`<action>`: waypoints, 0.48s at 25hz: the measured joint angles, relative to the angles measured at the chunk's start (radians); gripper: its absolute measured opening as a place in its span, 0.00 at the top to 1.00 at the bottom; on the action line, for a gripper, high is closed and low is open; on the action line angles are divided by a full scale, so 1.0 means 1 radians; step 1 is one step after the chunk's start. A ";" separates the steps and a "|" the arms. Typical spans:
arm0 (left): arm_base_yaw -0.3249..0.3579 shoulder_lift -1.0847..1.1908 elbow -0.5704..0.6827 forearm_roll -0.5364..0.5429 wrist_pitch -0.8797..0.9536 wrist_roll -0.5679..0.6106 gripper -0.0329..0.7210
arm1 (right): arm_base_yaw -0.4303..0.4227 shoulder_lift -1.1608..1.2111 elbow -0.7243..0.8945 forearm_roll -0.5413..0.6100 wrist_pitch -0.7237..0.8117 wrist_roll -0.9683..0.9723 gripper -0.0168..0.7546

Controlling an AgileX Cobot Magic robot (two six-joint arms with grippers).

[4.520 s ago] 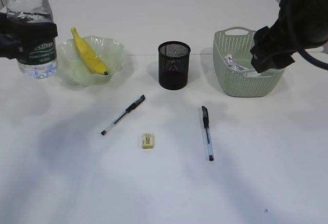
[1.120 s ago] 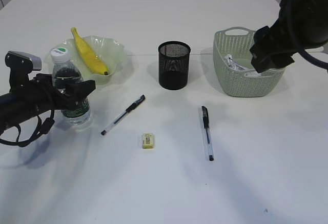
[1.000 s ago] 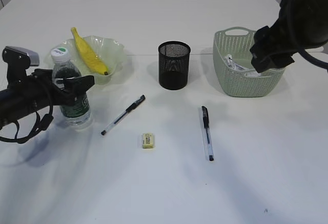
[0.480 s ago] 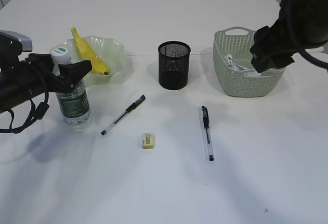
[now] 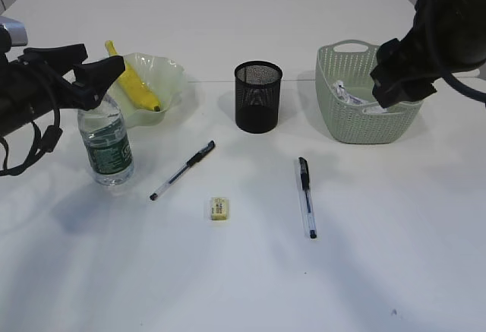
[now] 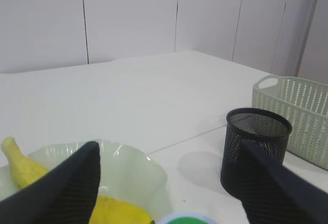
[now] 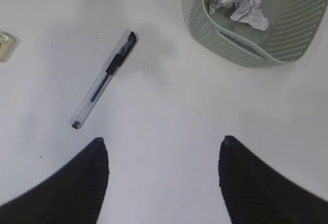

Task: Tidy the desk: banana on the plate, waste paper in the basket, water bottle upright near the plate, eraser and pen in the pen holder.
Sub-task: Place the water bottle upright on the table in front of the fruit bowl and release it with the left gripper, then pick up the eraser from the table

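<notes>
Small clear plastic water bottle [image 5: 105, 144] stands upright near the surface's left edge, beside the pale green ruffled plate [image 5: 168, 80]; left gripper [image 5: 89, 72] jaws spread above its cap, right gripper [image 7: 163, 175] jaws spread, empty; judged next: tiny yellowish eraser [image 5: 219, 209], pens

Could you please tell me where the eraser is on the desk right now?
In the exterior view the eraser lies on the desk near the front middle, between the two pens and in front of the pen holder.
</notes>
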 joint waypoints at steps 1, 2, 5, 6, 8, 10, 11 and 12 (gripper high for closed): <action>0.000 -0.009 0.000 0.000 0.000 0.000 0.18 | 0.000 0.000 0.000 0.000 0.000 0.000 0.33; 0.000 -0.021 0.000 -0.002 0.000 0.000 0.18 | 0.000 0.000 0.000 0.000 0.000 0.000 0.33; 0.000 -0.061 0.000 -0.039 0.000 0.000 0.18 | 0.000 0.000 0.000 0.000 0.000 0.000 0.33; 0.000 -0.077 0.000 -0.065 0.002 0.000 0.18 | 0.000 0.000 0.000 0.000 0.000 0.000 0.33; 0.004 -0.109 0.000 -0.111 0.019 0.000 0.18 | 0.000 0.000 0.000 0.000 0.000 0.000 0.33; 0.019 -0.142 0.000 -0.140 0.048 0.000 0.18 | 0.000 0.000 0.000 0.000 0.002 0.000 0.33; 0.029 -0.156 0.000 -0.146 0.067 0.000 0.18 | 0.000 0.000 0.000 0.000 0.002 0.000 0.33; 0.044 -0.172 0.000 -0.154 0.087 0.000 0.18 | 0.000 0.000 0.000 0.000 0.002 0.000 0.33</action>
